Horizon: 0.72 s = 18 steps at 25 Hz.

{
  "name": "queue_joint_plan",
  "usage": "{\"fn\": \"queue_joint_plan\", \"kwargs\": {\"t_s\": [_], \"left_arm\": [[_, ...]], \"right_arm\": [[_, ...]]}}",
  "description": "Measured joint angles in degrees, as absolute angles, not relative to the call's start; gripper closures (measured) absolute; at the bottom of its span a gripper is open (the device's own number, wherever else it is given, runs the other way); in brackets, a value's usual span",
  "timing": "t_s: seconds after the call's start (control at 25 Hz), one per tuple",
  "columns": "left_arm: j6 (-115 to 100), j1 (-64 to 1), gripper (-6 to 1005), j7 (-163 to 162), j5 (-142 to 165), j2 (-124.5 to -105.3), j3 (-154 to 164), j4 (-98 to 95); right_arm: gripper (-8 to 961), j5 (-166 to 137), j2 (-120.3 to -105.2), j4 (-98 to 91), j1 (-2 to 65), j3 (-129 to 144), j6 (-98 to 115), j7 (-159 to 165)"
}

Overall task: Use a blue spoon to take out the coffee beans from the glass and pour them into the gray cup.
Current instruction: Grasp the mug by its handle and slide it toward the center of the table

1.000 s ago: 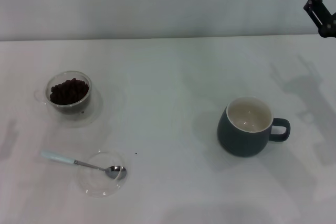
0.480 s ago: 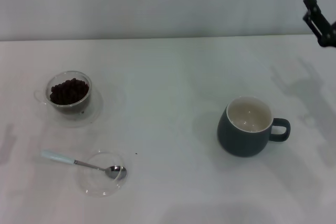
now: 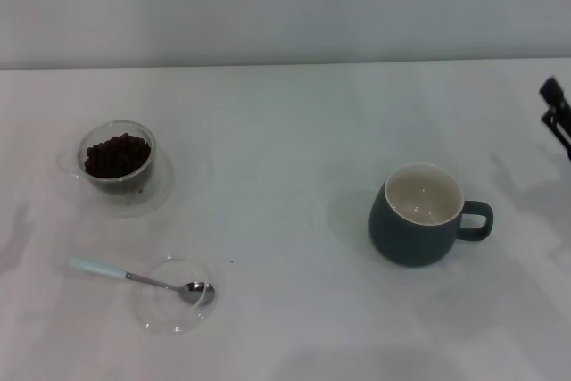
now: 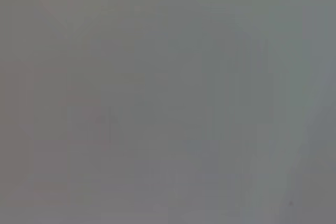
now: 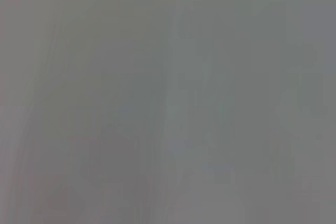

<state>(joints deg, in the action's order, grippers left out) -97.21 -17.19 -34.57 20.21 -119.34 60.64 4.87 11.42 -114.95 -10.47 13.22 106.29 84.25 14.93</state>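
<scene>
The glass (image 3: 117, 160) stands on its clear saucer at the left of the white table, holding a heap of dark coffee beans (image 3: 117, 155). Nearer the front left, the blue spoon (image 3: 134, 277) lies with its pale handle on the table and its silver bowl resting in a shallow clear dish (image 3: 176, 295). The gray cup (image 3: 419, 214) stands right of centre, handle pointing right, its cream inside showing bare. Only a black tip of my right gripper (image 3: 557, 115) pokes in at the right edge, well clear of the cup. My left gripper is out of view. Both wrist views show only plain grey.
A tiny dark speck (image 3: 231, 262) lies on the table (image 3: 285, 131) just right of the dish. A pale wall runs along the table's far edge.
My right gripper has dropped down along the right edge of the head view, from the top corner to about table-edge height. Glass, spoon and cup have not moved.
</scene>
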Motion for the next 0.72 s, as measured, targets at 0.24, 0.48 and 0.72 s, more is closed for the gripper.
{"fn": "queue_joint_plan", "kwargs": {"t_s": [0.24,0.48,0.72], "left_arm": [[-95.7,-18.6,139,-33.1,19.9,-119.21,60.5,4.5],[-93.9,-19.8,138,-32.4,19.8,-119.14,60.3,3.5],[-92.2,-20.2,138,-31.4,19.7,-119.13,60.3,1.9]], "right_arm": [[128,5.9,-114.81,-10.1,10.8,106.5,85.6,18.2],[128,4.9,-114.97,-8.1,10.1,107.2,85.5,19.0],[127,4.3,-115.05,-7.4,10.0,109.1,84.0,20.6]]}}
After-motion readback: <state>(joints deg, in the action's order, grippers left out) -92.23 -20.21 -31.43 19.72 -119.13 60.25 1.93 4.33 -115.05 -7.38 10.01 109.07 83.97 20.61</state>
